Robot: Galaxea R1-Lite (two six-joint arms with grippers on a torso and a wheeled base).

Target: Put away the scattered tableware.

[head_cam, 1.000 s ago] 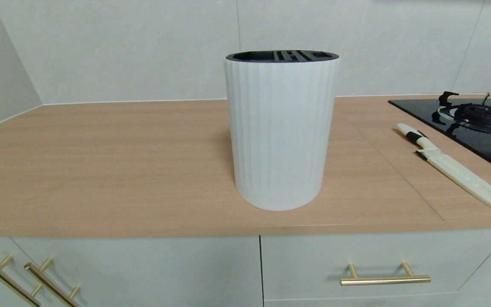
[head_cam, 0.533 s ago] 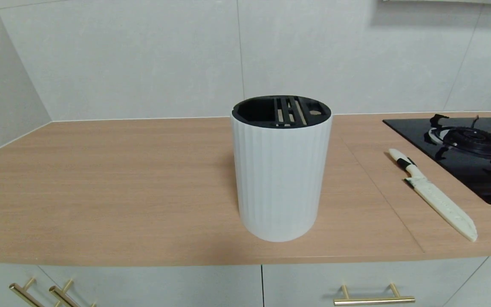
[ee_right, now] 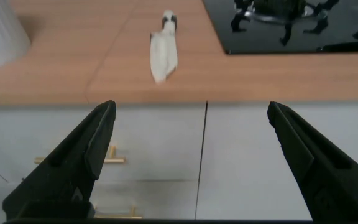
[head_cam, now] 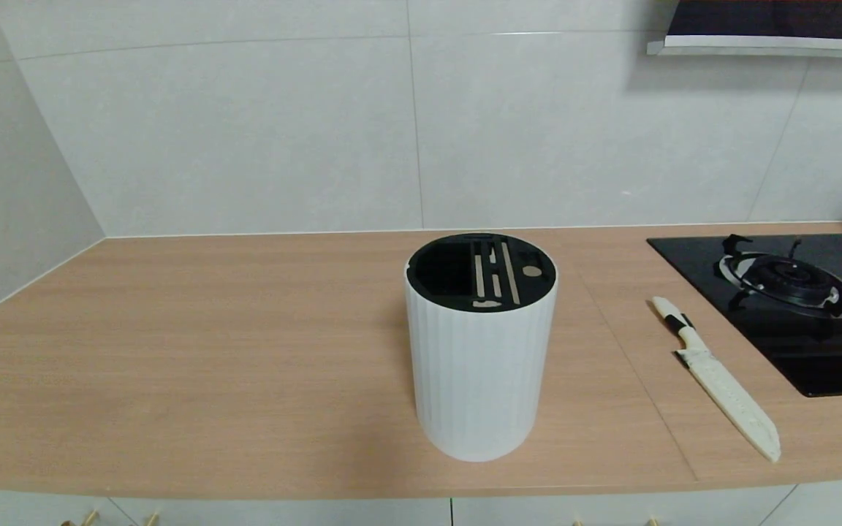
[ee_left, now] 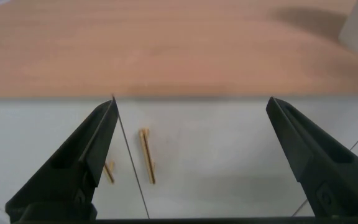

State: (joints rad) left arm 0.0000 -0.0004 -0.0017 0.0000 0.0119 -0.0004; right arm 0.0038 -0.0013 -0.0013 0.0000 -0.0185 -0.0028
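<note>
Noting the knife [head_cam: 717,380] flat on the counter [head_cam: 209,351] between holder [head_cam: 481,365] and hob [head_cam: 794,314], stiff, thin, likely light, I judge its handle [head_cam: 673,323] the safe hold for my right gripper [ee_right: 191,162], jaws apart, empty.

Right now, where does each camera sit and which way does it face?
Head view: high, looking down at the counter with knife block, knife and hob.
Left wrist view: before the counter edge, facing cabinet fronts; left gripper open in front.
Right wrist view: likewise low, facing counter edge; right gripper open.
Head and right wrist views share the knife.
</note>
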